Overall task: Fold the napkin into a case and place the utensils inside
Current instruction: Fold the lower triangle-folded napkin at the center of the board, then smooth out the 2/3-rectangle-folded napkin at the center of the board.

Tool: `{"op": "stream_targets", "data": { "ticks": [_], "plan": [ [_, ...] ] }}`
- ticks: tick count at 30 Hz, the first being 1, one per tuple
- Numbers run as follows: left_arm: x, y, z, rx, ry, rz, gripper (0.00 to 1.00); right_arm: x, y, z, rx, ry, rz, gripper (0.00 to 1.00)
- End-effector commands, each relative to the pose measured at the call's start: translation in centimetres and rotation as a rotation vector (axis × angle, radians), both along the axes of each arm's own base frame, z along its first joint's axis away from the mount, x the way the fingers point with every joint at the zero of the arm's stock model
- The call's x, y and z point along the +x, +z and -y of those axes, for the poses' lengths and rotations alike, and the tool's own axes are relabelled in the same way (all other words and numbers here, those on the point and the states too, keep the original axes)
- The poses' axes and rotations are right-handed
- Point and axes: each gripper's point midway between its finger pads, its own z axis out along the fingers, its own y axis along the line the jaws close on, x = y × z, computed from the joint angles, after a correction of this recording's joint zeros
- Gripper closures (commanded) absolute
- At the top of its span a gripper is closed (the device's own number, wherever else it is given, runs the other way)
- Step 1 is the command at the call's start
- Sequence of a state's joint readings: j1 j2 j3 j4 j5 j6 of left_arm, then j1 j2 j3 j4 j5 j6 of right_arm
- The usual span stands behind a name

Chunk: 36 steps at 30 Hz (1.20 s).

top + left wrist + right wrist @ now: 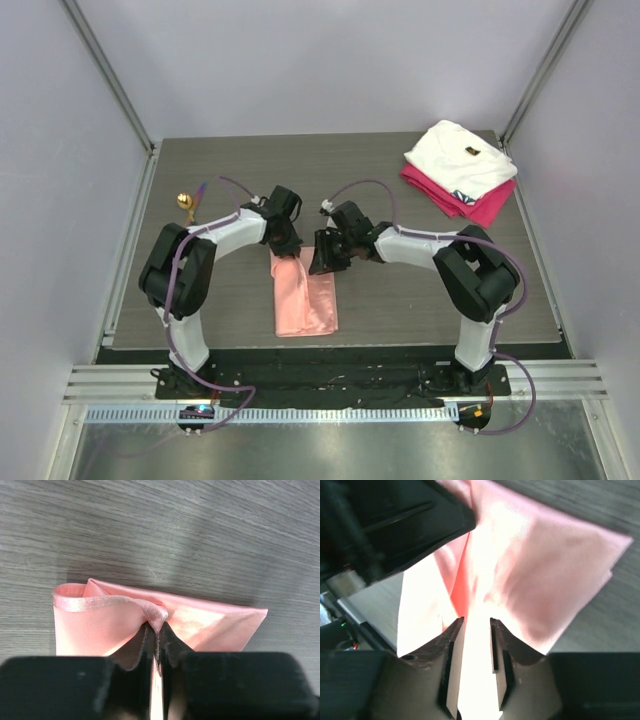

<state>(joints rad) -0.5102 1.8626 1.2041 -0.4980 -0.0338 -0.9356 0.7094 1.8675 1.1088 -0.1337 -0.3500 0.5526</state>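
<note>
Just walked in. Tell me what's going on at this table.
Both arms are folding the napkin, which lies as a narrow strip between them. The left gripper has its jaws shut on a bunched edge at the strip's far end. The right gripper straddles the cloth beside it, though whether it grips is unclear. The utensils lie untouched at the far left.

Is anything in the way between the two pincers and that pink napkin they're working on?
Nothing visible. The left pincer is shut on a raised fold of the napkin, and the right pincer has the cloth between its fingers. The utensils lie apart, off to the left.
</note>
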Motion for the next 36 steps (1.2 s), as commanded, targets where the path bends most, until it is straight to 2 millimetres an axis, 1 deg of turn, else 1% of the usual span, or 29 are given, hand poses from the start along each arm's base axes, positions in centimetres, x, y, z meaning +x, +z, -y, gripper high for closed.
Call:
{"op": "stream_targets", "data": {
  "ticks": [1, 3, 4, 6, 7, 9, 10, 13, 15, 16, 17, 18, 20, 21, 23, 24, 25, 26, 27, 28, 29, 30, 31, 32, 34, 36],
  "plan": [
    [0.4, 1.9, -0.3, -0.005, -0.013, 0.078, 0.75, -0.3, 3.4, 0.1, 0.060, 0.006, 0.058, 0.63],
    [0.4, 3.0, 0.0, -0.030, -0.020, 0.099, 0.67, -0.4, 3.8, 0.2, 0.071, -0.001, 0.067, 0.60],
    [0.3, 3.3, 0.1, -0.040, -0.022, 0.106, 0.61, -0.5, 3.9, 0.3, 0.072, -0.002, 0.068, 0.60],
    [0.2, 4.3, 0.3, -0.063, -0.031, 0.120, 0.58, -0.5, 4.1, 0.3, 0.077, -0.001, 0.072, 0.59],
    [0.2, 4.7, 0.4, -0.070, -0.033, 0.127, 0.53, -0.5, 4.1, 0.3, 0.077, 0.000, 0.071, 0.59],
    [0.0, 5.3, 0.4, -0.076, -0.044, 0.127, 0.50, -0.5, 4.3, 0.1, 0.083, 0.004, 0.073, 0.59],
    [-0.1, 6.1, 0.5, -0.085, -0.048, 0.141, 0.45, -0.4, 4.4, 0.0, 0.090, 0.006, 0.072, 0.59],
    [-0.3, 7.4, 0.1, -0.087, -0.058, 0.160, 0.43, -0.3, 4.3, -0.4, 0.104, 0.012, 0.069, 0.58],
    [-0.6, 7.6, -0.5, -0.081, -0.055, 0.158, 0.43, -0.2, 4.3, -0.7, 0.115, 0.021, 0.068, 0.58],
    [-0.5, 8.0, -1.1, -0.080, -0.048, 0.169, 0.46, 0.1, 4.0, -1.0, 0.114, 0.026, 0.069, 0.58],
    [-0.6, 8.0, -1.5, -0.076, -0.047, 0.169, 0.48, 0.2, 4.0, -1.2, 0.116, 0.028, 0.071, 0.57],
    [-0.8, 7.8, -2.1, -0.062, -0.044, 0.161, 0.52, 0.4, 3.5, -1.3, 0.107, 0.029, 0.065, 0.56],
    [-0.8, 7.9, -3.4, -0.043, -0.039, 0.163, 0.58, 1.0, 3.7, -1.8, 0.110, 0.035, 0.076, 0.53],
    [-1.0, 7.6, -3.9, -0.035, -0.039, 0.156, 0.62, 1.3, 3.8, -2.0, 0.109, 0.036, 0.083, 0.52],
    [-1.1, 7.5, -5.2, -0.026, -0.030, 0.154, 0.67, 2.1, 3.7, -2.4, 0.100, 0.036, 0.097, 0.48],
    [-1.3, 7.0, -5.9, -0.019, -0.021, 0.144, 0.72, 2.4, 3.7, -2.6, 0.101, 0.039, 0.101, 0.47],
    [-1.4, 6.9, -5.7, -0.053, -0.032, 0.134, 0.74, 2.7, 3.6, -2.9, 0.097, 0.041, 0.099, 0.46],
    [-1.3, 6.8, -6.3, -0.058, -0.023, 0.131, 0.76, 2.9, 3.5, -3.0, 0.094, 0.044, 0.100, 0.45],
    [-1.2, 6.6, -6.5, -0.061, -0.021, 0.127, 0.78, 3.0, 3.2, -3.2, 0.090, 0.046, 0.095, 0.45],
    [-1.2, 6.4, -6.5, -0.073, -0.023, 0.123, 0.79, 3.4, 3.4, -3.5, 0.094, 0.046, 0.100, 0.44],
    [-1.2, 6.3, -6.6, -0.075, -0.025, 0.120, 0.79, 3.5, 2.8, -3.7, 0.085, 0.049, 0.090, 0.44],
    [-1.0, 5.8, -6.8, -0.078, -0.020, 0.111, 0.82, 3.8, 2.7, -3.8, 0.084, 0.043, 0.090, 0.44],
    [-0.8, 5.8, -6.7, -0.087, -0.021, 0.111, 0.83, 4.1, 2.8, -4.1, 0.086, 0.042, 0.098, 0.45],
    [-0.7, 5.6, -6.6, -0.099, -0.025, 0.105, 0.84, 4.4, 2.2, -4.1, 0.075, 0.035, 0.093, 0.45],
    [-0.6, 5.0, -6.4, -0.108, -0.028, 0.092, 0.86, 5.1, 2.4, -4.5, 0.081, 0.029, 0.101, 0.46],
    [-0.4, 4.9, -6.2, -0.119, -0.032, 0.090, 0.88, 5.4, 2.1, -4.8, 0.075, 0.026, 0.099, 0.50]
  ]
}}
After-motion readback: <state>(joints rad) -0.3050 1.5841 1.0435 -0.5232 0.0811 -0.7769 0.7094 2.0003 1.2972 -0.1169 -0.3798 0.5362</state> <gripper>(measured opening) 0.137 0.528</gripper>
